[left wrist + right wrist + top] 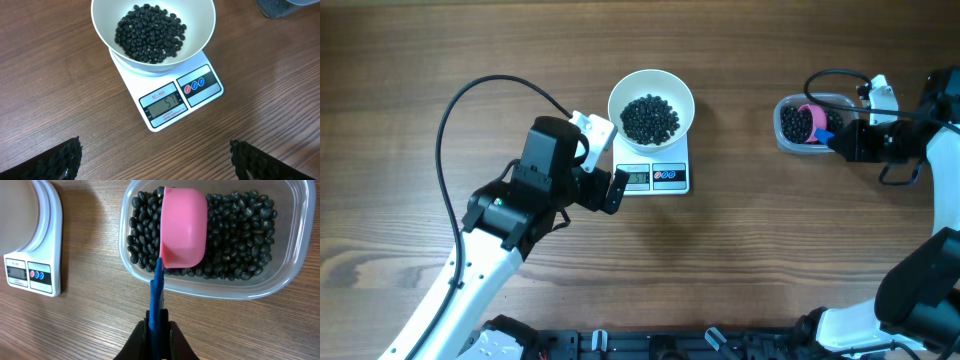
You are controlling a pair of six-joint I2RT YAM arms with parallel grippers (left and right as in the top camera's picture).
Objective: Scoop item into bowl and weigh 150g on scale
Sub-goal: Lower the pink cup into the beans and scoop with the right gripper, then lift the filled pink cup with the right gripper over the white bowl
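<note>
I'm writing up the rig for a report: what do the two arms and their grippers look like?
The left arm and right arm have white links, black joints and a looping black cable each. The left gripper has black fingers with studded pads; the right gripper has smooth black fingers.

Clear plastic tub (220, 291), pink scoop (182, 227) inside it, blue handle (157, 287), wooden table (740, 260).

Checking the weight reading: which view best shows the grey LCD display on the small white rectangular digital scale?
Left wrist: the grey LCD display sits close, near centre and unobstructed, with its digits visible. Overhead shows it only as a tiny grey patch. Right wrist catches it small at the left edge, digits unreadable.
</note>
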